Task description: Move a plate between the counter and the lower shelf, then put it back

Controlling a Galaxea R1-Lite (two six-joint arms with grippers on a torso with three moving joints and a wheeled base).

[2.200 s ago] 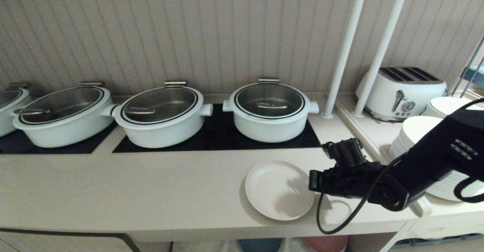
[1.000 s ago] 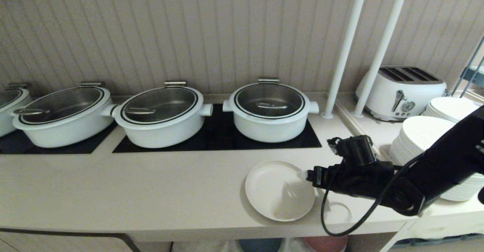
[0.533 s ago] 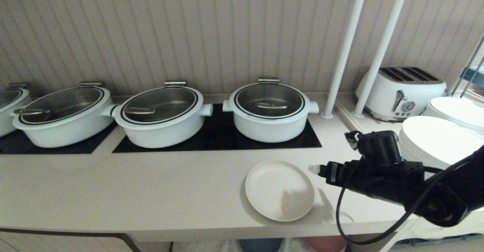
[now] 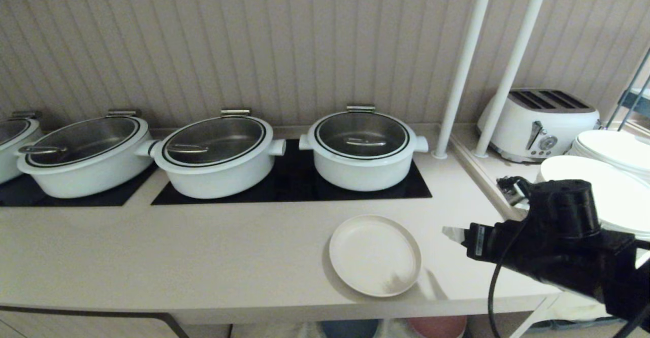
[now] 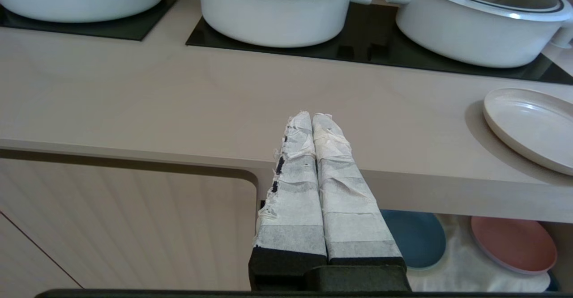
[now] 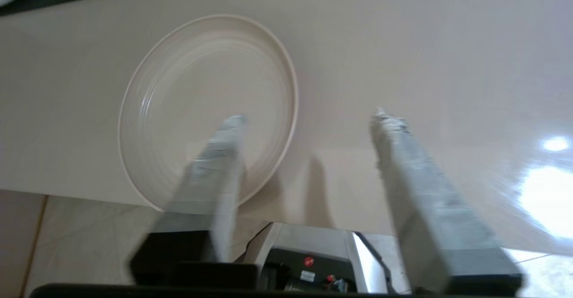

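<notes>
On table (image 4: 203,257), near front edge, we see plate (image 4: 375,255) lying flat, in front of rightmost pot (image 4: 361,148). Our right tool (image 6: 309,128) sits off plate's right side, fingers apart, gripping nothing, clear of plate in head view. Our left tool (image 5: 313,123) parks before table edge, fingers pressed together, empty. Below, on lower shelf (image 5: 456,271), we spot blue plate (image 5: 416,237) and pink plate (image 5: 515,244) on white cloth.
</notes>
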